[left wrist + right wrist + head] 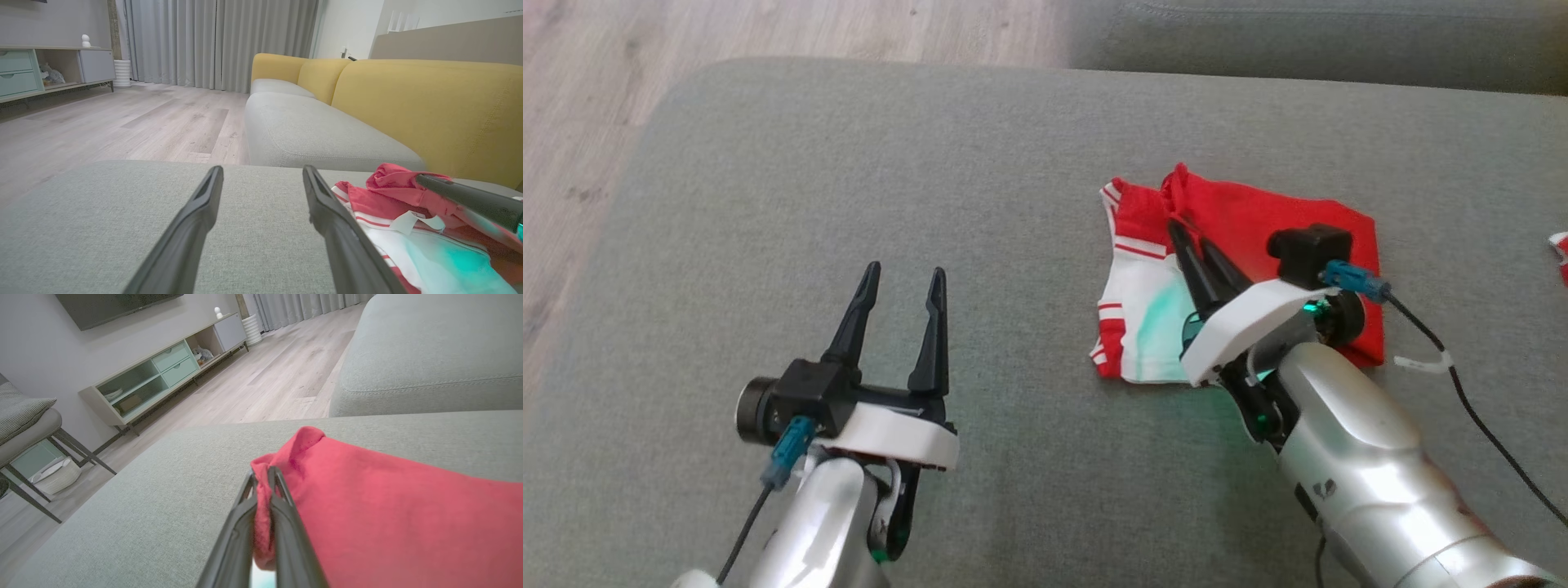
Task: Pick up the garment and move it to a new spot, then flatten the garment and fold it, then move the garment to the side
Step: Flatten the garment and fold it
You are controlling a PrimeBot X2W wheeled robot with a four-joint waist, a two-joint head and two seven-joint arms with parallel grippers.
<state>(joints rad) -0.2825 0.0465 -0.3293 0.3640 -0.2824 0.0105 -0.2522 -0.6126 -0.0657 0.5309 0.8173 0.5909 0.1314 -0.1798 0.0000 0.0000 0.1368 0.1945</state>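
A: Whereabouts of the garment (pixel 1258 220)?

B: Lying on the grey cushion (pixel 849 204), right of centre in the head view. Red on top, white with red stripes underneath at the left side. Partly folded over, not flat.

A: And the right end effector (pixel 1188 233)?

B: Closed narrow on a raised red fold near the garment's far edge. Cloth pinched tight there, plain in the right wrist view. Forearm angled in across the garment's near right part.

A: And the left end effector (pixel 907 273)?

B: Spread wide, gripping nothing. Low over bare cushion, well apart from the garment, off to its left. Not touching the garment.

A: Anything else around?

B: Pale wood floor (pixel 588 122) past the cushion's far left corner. Yellow sofa back (pixel 429 106) behind, in the left wrist view. Small red-and-white scrap (pixel 1560 257) at the head view's right edge, well apart.
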